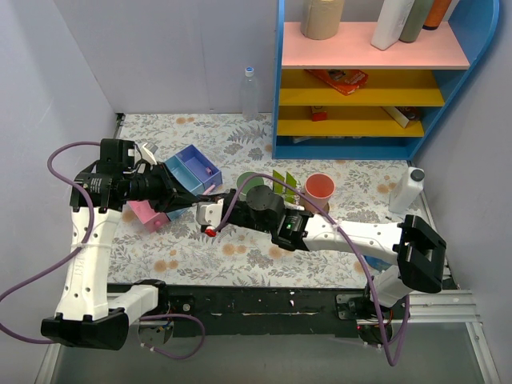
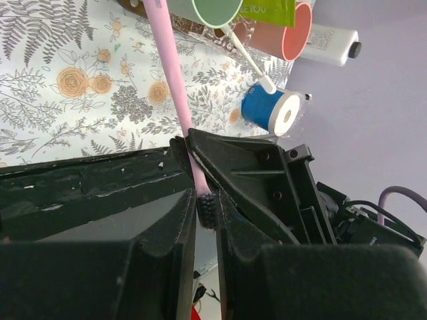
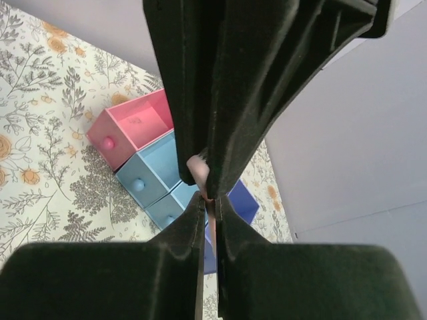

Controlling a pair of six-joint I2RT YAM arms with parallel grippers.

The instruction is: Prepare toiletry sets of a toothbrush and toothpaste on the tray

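My left gripper (image 1: 196, 203) and right gripper (image 1: 210, 216) meet tip to tip over the floral table, both shut on a pink toothbrush (image 2: 175, 93). In the left wrist view my left gripper (image 2: 205, 220) pinches its black bristle head. In the right wrist view my right gripper (image 3: 210, 210) clamps a thin pink part of the toothbrush (image 3: 198, 170). Lime-green flat pieces (image 1: 280, 182) stand between the cups and also show in the left wrist view (image 2: 267, 10), beside a pale slim wrapped item (image 2: 245, 55). A dark-brown edge (image 2: 133, 5) shows only as a sliver; the tray is hidden in the top view.
The pink-blue-purple organiser (image 1: 182, 178) sits just behind the grippers and shows in the right wrist view (image 3: 137, 167). Green cup (image 1: 248, 182), pink cup (image 1: 320, 188), white bottle (image 1: 406, 190), clear bottle (image 1: 250, 92) and blue shelf unit (image 1: 368, 76) stand behind. A blue roll (image 2: 270, 110) lies near the cups.
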